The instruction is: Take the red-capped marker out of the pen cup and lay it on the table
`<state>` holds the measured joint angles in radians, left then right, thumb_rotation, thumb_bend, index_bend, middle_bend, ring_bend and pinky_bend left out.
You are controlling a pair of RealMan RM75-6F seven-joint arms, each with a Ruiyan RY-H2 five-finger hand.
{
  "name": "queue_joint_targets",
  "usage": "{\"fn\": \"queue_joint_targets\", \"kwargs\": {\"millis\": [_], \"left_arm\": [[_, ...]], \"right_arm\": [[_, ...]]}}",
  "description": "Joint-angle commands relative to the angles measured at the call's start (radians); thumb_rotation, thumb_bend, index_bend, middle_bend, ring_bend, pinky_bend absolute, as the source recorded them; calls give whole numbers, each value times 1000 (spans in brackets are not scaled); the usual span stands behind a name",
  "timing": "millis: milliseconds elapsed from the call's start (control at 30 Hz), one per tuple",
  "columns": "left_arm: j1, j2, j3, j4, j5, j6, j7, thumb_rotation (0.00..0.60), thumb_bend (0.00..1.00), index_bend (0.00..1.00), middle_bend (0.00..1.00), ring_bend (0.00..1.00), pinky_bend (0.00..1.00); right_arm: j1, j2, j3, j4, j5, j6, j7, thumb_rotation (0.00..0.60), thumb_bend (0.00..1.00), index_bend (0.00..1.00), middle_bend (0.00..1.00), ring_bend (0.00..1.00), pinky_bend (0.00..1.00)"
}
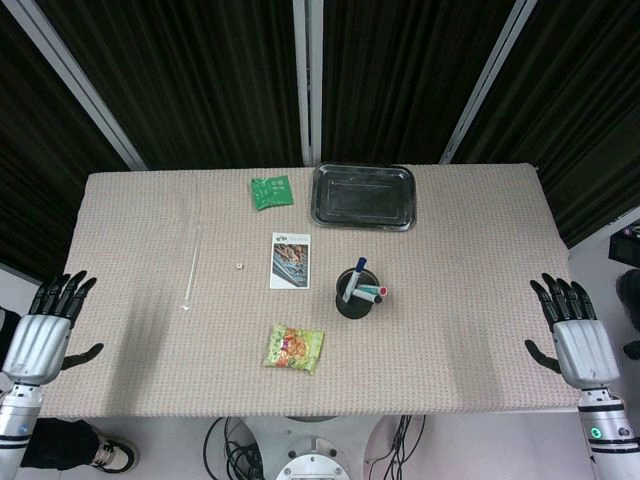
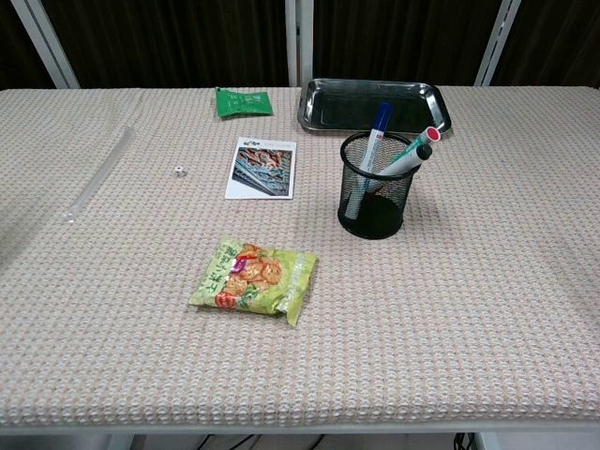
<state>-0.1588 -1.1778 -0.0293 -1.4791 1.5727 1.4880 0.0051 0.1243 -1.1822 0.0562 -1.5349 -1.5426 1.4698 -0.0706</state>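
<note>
At the near corners of the table [image 1: 480, 360] my left hand [image 1: 40, 335] and right hand [image 1: 575, 340] hover with fingers spread, holding nothing. Nearest me lies a snack bag [image 2: 251, 277]. Beyond it stands the cup [image 2: 375, 187], the red marker [image 2: 412, 153] leaning inside it with two others. Farther off: card [image 2: 262, 170], tray [image 2: 373, 103]

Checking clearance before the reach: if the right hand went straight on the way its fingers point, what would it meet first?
Nothing, as far as the head view shows: the right hand points along the table's right edge, with the pen cup well off to its side. Height is unclear.
</note>
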Motion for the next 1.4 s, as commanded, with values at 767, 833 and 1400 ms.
{"fn": "queue_joint_targets", "kwargs": {"millis": [767, 833, 1400], "left_arm": [[1, 11, 3, -10, -36, -34, 5, 600, 124, 66, 0, 0, 15], [1, 12, 2, -8, -38, -36, 1, 600, 124, 66, 0, 0, 15], [3, 6, 1, 15, -44, -39, -21, 600, 124, 66, 0, 0, 15]], "right_arm": [[377, -166, 118, -141, 31, -376, -361, 600, 176, 126, 0, 0, 0], [385, -182, 117, -138, 37, -375, -382, 600, 176, 162, 0, 0, 0], [424, -264, 107, -65, 72, -354, -427, 600, 180, 315, 0, 0, 0]]}}
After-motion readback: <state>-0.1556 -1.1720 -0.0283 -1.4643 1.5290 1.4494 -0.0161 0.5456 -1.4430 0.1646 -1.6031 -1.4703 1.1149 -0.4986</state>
